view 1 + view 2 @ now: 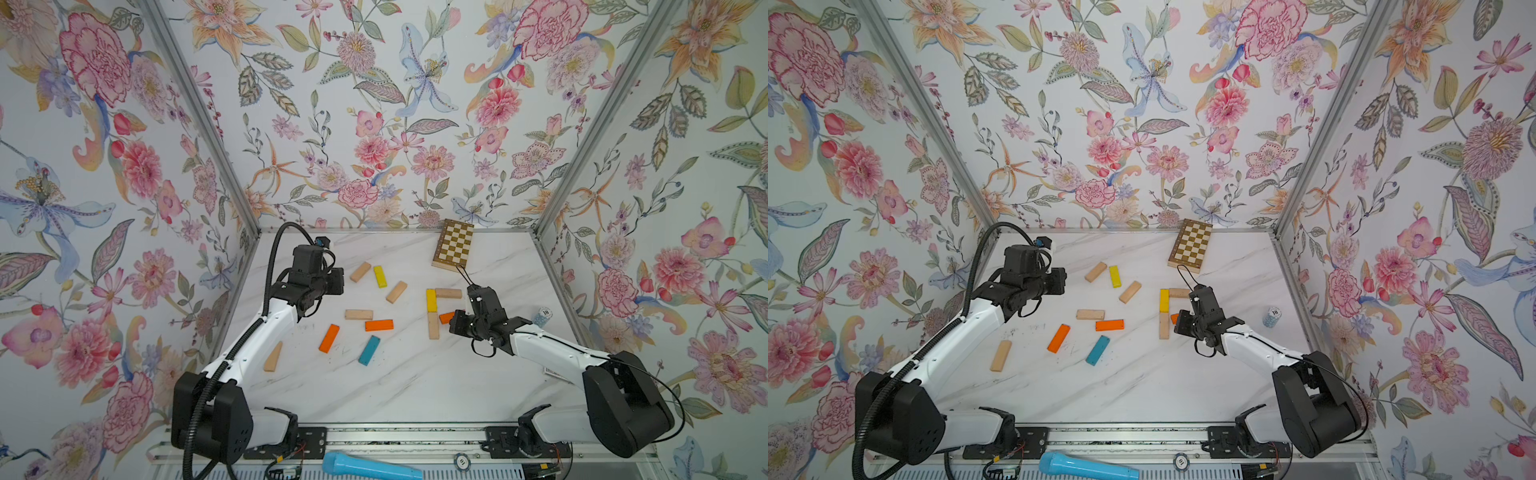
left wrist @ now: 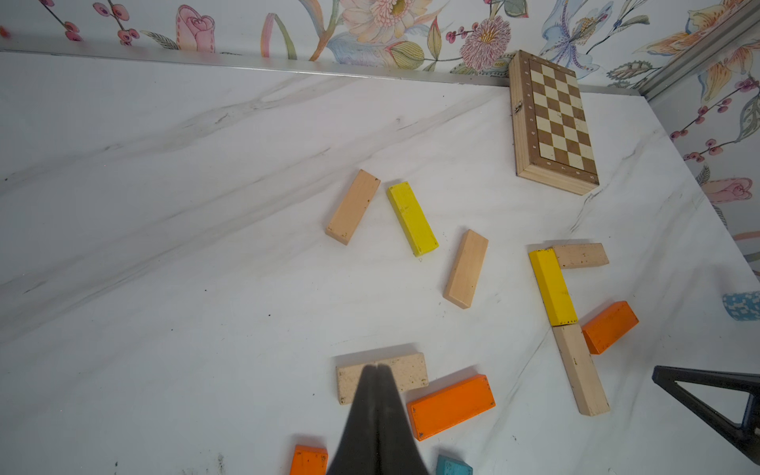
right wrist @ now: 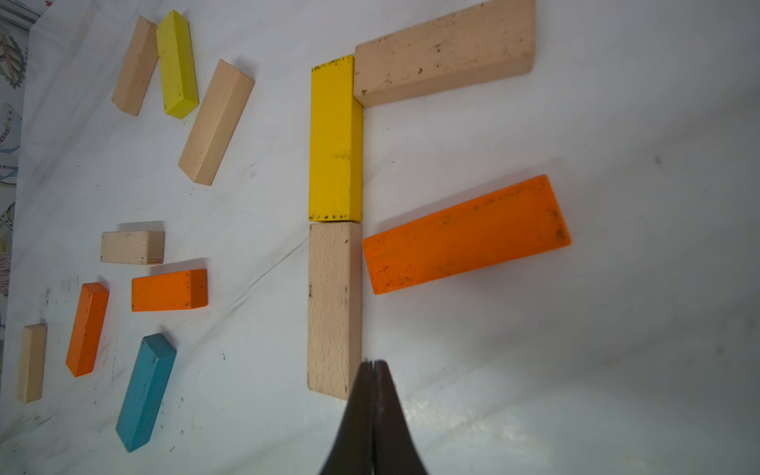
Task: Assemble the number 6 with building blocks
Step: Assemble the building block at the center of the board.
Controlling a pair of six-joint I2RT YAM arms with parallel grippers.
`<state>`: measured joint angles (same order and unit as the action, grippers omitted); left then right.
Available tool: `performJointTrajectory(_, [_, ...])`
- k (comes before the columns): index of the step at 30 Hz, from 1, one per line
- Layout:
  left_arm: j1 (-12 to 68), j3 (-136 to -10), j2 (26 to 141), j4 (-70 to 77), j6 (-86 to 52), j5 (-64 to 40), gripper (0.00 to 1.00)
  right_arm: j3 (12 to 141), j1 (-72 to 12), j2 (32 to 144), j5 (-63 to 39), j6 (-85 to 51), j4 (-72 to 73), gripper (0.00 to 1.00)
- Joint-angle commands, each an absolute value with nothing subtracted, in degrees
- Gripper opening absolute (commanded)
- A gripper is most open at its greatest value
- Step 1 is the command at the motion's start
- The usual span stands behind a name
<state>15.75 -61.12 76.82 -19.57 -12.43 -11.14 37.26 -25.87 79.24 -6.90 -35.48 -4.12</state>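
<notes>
Building blocks lie inside a booth of flowered walls, twelve in all, spread over its white marble table. From the near left corner the left arm reaches in. The left gripper has its fingers pressed flat together on nothing, and the wrist view shows the tips over a loose speckled beige block (how high above it cannot be told). The right arm comes from the near right. The right gripper is likewise closed tight and empty, its tips just beside the near end of the beige stem block.

A chequered board sits at the back wall, and a light-blue microphone lies in front of the table.

The number 6 is part-built on the right of the table. The yellow stem block stands end to end with the beige stem block. A beige top bar butts against its far end at a right angle. A tilted orange block has one end just beside the joint.

Eight blocks lie loose to the left: four beige, two orange, one yellow block and one teal block.

A small blue-and-white chip stack stands near the table's right edge
</notes>
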Motion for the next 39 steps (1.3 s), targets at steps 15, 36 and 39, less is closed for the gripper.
performJointTrajectory(15, [15.73,-60.29,75.94,-19.14,-12.66,-10.37,0.0,37.83,-26.41,89.76,-6.63,-38.82,2.74,0.0])
performJointTrajectory(36, [15.73,-60.38,76.38,-19.02,-13.01,-11.34,0.0,42.44,-26.43,93.84,-5.19,-36.95,1.69,0.0])
performJointTrajectory(39, [15.77,-60.38,76.46,-18.99,-13.09,-11.51,0.0,43.32,-26.45,94.09,-5.18,-36.47,0.78,0.0])
